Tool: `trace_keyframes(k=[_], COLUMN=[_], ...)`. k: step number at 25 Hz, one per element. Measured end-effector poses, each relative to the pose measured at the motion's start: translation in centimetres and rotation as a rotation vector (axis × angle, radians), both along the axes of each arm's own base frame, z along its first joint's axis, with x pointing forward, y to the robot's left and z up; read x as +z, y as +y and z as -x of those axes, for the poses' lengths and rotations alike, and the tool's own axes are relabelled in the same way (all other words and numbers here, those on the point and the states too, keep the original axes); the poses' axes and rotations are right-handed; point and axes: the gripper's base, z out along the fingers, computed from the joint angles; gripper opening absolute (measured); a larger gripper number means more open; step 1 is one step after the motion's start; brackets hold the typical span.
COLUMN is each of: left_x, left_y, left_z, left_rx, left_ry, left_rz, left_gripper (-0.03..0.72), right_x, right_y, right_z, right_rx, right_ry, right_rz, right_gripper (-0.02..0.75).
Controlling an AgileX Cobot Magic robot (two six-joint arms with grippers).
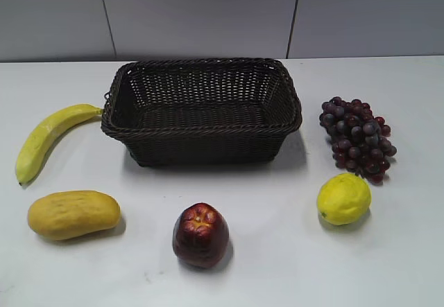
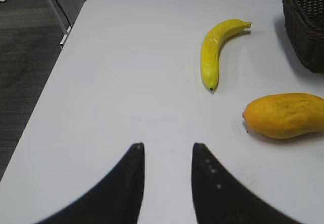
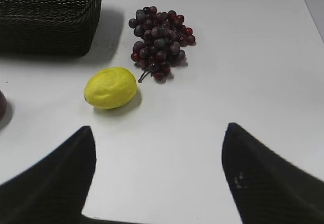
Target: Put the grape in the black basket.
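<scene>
Dark red-purple grape bunch (image 1: 357, 139) lies on white tabletop (image 1: 277, 251), right of frame, just beside big dark woven wicker basket (image 1: 201, 109), not inside. Yellow lemon (image 1: 343, 198) just below bunch. Right hand (image 3: 157, 171) spread wide, holding nothing, low in its wrist frame, well short of grapes. Left hand (image 2: 168, 176) parted narrowly, empty, over bare tabletop; yellow banana (image 2: 216, 52) and orange mango (image 2: 284, 115) to upper right.

I see my right end effector (image 3: 158, 176) spread wide at the bottom of the frame, the grape (image 3: 160, 42) upper centre, lemon (image 3: 111, 87) just below-left, black basket (image 3: 48, 19) upper left.
</scene>
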Motion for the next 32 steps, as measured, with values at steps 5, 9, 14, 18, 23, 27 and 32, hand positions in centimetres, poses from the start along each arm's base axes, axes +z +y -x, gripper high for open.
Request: trace_keyframes(k=[5, 9, 14, 18, 23, 27, 32], left_x=[0.0, 0.0, 0.0, 0.0, 0.0, 0.0, 0.0], left_y=[0.0, 0.0, 0.0, 0.0, 0.0, 0.0, 0.0], left_z=[0.0, 0.0, 0.0, 0.0, 0.0, 0.0, 0.0], left_rx=[0.0, 0.0, 0.0, 0.0, 0.0, 0.0, 0.0], left_ry=[0.0, 0.0, 0.0, 0.0, 0.0, 0.0, 0.0], left_rz=[0.0, 0.0, 0.0, 0.0, 0.0, 0.0, 0.0], left_gripper=[0.237, 0.237, 0.237, 0.237, 0.237, 0.237, 0.237], right_x=[0.0, 0.0, 0.0, 0.0, 0.0, 0.9, 2.5], right_y=[0.0, 0.0, 0.0, 0.0, 0.0, 0.0, 0.0], right_z=[0.0, 0.0, 0.0, 0.0, 0.0, -0.1, -2.3], right_rx=[0.0, -0.001, -0.001, -0.001, -0.005, -0.023, -0.048], right_ry=[0.0, 0.0, 0.0, 0.0, 0.001, -0.052, -0.153], right_rz=[-0.001, -0.002, -0.002, -0.002, -0.011, -0.048, -0.077], right_gripper=[0.589, 0.589, 0.589, 0.589, 0.589, 0.589, 0.656])
